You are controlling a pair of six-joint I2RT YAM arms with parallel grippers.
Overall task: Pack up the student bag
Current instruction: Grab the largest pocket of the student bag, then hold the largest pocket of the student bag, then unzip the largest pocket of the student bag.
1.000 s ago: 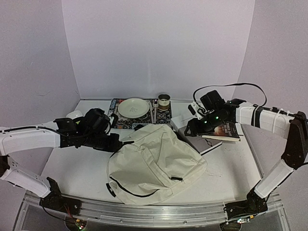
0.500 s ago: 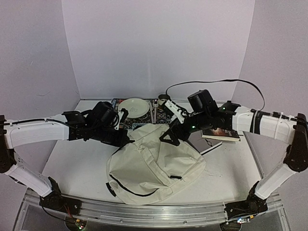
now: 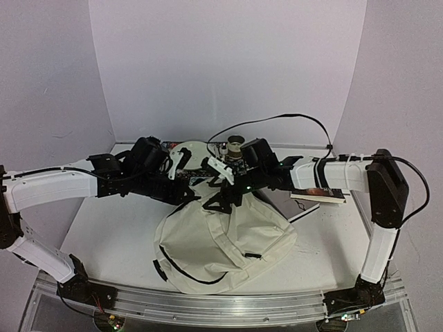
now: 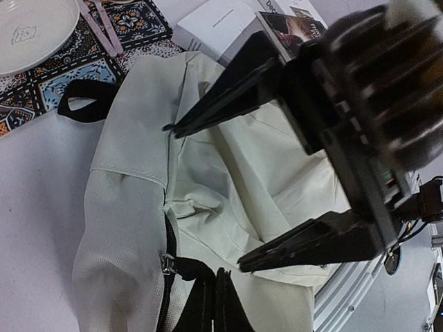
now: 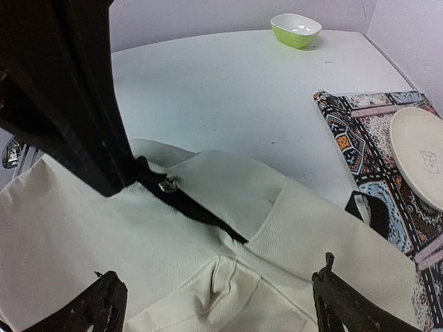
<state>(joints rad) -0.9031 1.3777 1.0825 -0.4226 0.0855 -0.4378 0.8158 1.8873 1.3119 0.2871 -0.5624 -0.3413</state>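
Opening step. Student bag (image 3: 228, 242) lies flat mid table (image 3: 104, 235). Left gripper (image 4: 212, 287) is pressed together, pinching the black zip pull (image 5: 187, 202). Right gripper (image 5: 214, 277) hangs spread wide over the flap. Next move likely: right clamps fabric, left draws the zip.

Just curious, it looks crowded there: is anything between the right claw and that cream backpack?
Nothing visible. The right gripper hangs open directly over the student bag, with only its cream fabric below the fingers. The left gripper is shut on the bag's black zip strap beside it, not in the gap.
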